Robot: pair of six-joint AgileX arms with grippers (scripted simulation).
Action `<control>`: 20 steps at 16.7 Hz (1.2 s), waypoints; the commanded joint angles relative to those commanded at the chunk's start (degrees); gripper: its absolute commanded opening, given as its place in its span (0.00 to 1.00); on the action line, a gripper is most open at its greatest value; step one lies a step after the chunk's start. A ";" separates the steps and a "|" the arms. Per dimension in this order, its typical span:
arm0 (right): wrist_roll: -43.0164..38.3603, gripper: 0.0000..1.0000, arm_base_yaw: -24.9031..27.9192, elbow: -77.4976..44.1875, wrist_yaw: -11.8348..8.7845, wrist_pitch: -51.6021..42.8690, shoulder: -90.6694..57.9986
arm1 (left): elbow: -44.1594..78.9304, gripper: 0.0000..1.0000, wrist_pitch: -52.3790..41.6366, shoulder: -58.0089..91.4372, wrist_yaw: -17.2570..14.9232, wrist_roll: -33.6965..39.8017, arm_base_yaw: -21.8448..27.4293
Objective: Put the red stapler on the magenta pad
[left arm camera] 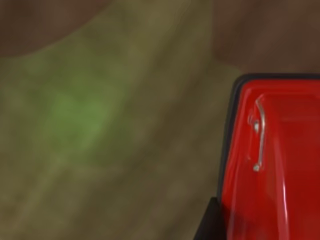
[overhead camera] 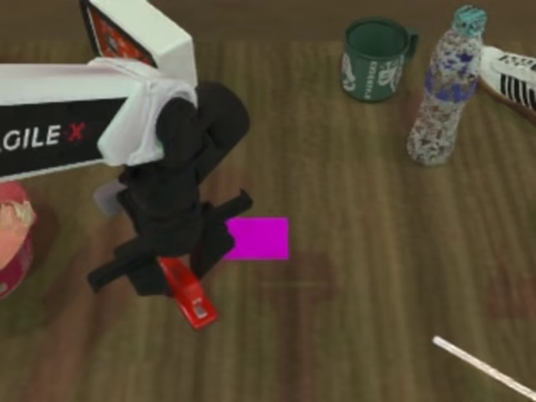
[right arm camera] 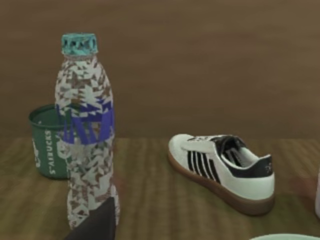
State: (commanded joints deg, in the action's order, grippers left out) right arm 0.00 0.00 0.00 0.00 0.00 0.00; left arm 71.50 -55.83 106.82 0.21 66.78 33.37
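Observation:
The red stapler (overhead camera: 191, 297) lies slantwise just left of the magenta pad (overhead camera: 258, 239); its near end pokes out from under my left arm. My left gripper (overhead camera: 172, 270) is down over the stapler's other end, beside the pad's left edge. In the left wrist view the glossy red stapler (left arm camera: 272, 160) fills the side of the picture, and one dark finger (left arm camera: 210, 225) presses against its edge, so the gripper is shut on it. My right gripper stays out of the top view; its wrist view shows a single dark finger (right arm camera: 97, 225) set well off-centre, open.
A white box with a red-orange screen (overhead camera: 138, 33) and a pink round container (overhead camera: 12, 239) stand on the left. At the back right are a green mug (overhead camera: 377, 59), a patterned bottle (overhead camera: 444, 88) and a white sneaker (overhead camera: 511, 71). A white bar (overhead camera: 486, 368) crosses the front right.

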 joint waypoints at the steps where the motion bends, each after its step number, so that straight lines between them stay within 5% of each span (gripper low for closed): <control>1: 0.00 1.00 0.00 0.00 0.00 0.00 0.00 | 1.42 0.00 -2.52 -1.09 -0.02 0.01 -0.13; 12: 0.00 1.00 0.00 0.00 0.00 0.00 0.00 | 7.84 0.00 -8.30 -0.58 -0.06 3.80 -0.09; 20: 0.00 1.00 0.00 0.00 0.00 0.00 0.00 | 32.16 0.00 -17.96 14.61 -0.27 36.65 -1.30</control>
State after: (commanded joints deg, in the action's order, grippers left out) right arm 0.00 0.00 0.00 0.00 0.00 0.00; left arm 103.65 -73.78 121.43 -0.05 103.43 32.07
